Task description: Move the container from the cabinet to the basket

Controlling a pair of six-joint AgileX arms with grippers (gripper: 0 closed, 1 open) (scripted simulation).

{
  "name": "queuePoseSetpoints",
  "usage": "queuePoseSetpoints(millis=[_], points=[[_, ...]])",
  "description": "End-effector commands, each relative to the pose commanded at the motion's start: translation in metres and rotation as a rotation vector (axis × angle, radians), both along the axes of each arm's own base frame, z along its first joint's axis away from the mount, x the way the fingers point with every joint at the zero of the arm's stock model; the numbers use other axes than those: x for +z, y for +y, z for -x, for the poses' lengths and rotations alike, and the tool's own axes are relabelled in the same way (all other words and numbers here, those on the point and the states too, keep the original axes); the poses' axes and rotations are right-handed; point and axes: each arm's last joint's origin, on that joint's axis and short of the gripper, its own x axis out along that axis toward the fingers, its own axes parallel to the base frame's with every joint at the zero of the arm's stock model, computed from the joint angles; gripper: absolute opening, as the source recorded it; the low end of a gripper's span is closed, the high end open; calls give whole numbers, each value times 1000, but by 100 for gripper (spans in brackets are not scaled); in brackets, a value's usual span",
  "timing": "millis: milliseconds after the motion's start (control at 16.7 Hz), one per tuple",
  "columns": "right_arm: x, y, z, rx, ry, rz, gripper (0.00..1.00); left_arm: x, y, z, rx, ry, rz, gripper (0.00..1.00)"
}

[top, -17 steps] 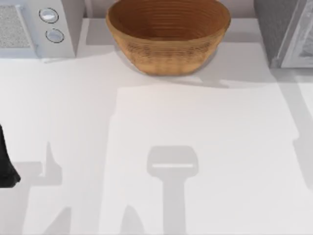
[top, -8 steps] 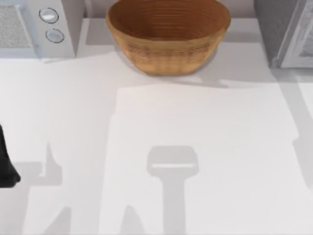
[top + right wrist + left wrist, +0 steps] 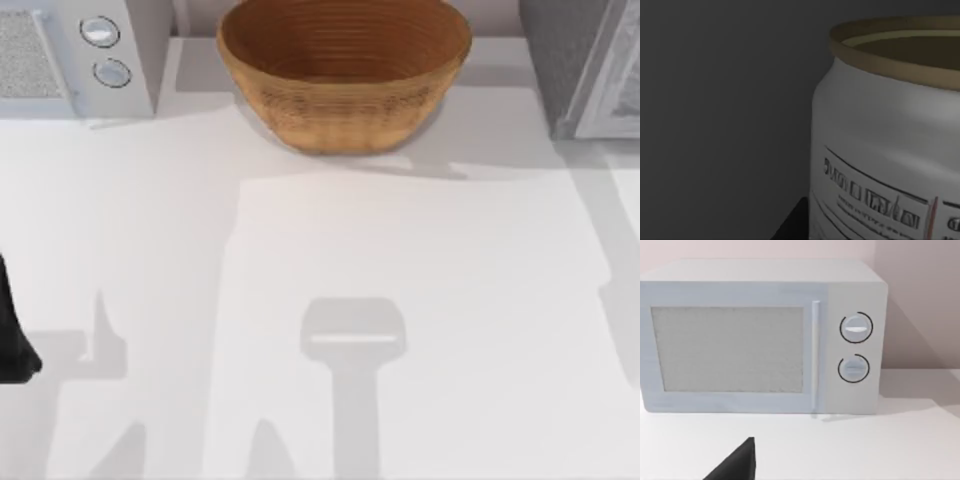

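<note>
The container (image 3: pixel 890 150), a silver can with a brownish rim and red-and-white label marks, stands upright very close in the right wrist view, with dim grey cabinet walls around it. A dark part of my right gripper (image 3: pixel 792 226) shows right beside the can's base. The cabinet (image 3: pixel 560 60) is at the table's back right, its pale speckled door panel (image 3: pixel 622 90) swung outward. The wicker basket (image 3: pixel 345 70) sits at the back centre with nothing in it. My left gripper (image 3: pixel 12 335) is parked at the table's left edge.
A white microwave (image 3: pixel 75 55) with two round knobs stands at the back left and faces the left wrist camera (image 3: pixel 765 335). The white tabletop (image 3: pixel 400 250) between the basket and the front edge carries only shadows.
</note>
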Motion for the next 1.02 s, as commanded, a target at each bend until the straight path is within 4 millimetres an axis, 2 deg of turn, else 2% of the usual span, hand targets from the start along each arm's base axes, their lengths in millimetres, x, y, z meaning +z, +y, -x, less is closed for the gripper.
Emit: queuePoseSetpoints(millis=[360, 480, 600, 840, 1020], points=[[1, 1, 1, 1, 0, -1, 0, 0, 0, 0, 0, 0, 0, 100], [8, 1, 14, -2, -1, -1, 0, 0, 0, 0, 0, 0, 0, 100], [21, 3, 41, -3, 0, -1, 0, 0, 0, 0, 0, 0, 0, 100], [49, 5, 117, -1, -6, -1, 0, 0, 0, 0, 0, 0, 0, 100], [59, 3, 166, 1, -6, -2, 0, 0, 0, 0, 0, 0, 0, 100]])
